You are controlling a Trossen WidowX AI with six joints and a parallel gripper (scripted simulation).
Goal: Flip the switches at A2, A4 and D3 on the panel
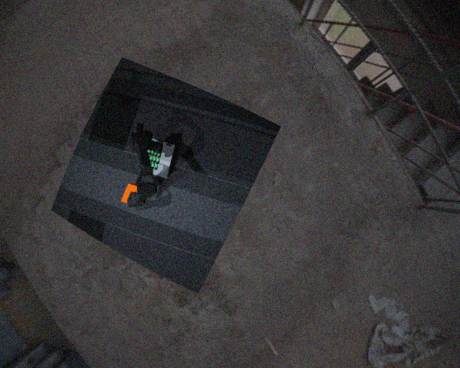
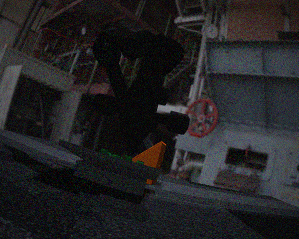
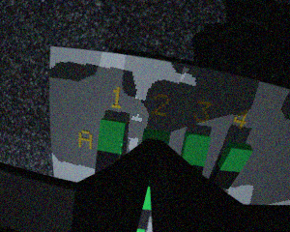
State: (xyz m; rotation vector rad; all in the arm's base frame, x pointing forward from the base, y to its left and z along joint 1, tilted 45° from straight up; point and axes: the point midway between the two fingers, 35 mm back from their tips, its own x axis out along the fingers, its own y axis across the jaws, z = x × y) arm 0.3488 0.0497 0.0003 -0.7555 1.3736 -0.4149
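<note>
The grey switch panel (image 1: 161, 171) (image 2: 110, 177) (image 3: 65, 108) shows its lettered row A in the wrist view. Switch A1 (image 3: 111, 136) and switch A3 (image 3: 196, 149) show green faces at similar heights. Switch A4 (image 3: 236, 159) shows its green face lower, with a longer dark part above it. Switch A2 (image 3: 156, 134) is shaded, with only a dark green strip visible above my fingertips. My gripper (image 3: 153, 147) is shut and empty, with its tips over A2; contact cannot be told. D3 is not readable; the lower rows are mostly hidden by the fingers.
An orange angular block (image 1: 127, 194) (image 2: 154, 155) stands beside the arm's base, near the panel. The black arm (image 1: 146, 185) (image 2: 136, 102) reaches over the panel and covers part of it. Dark shadows cross the panel and table top (image 1: 206, 214).
</note>
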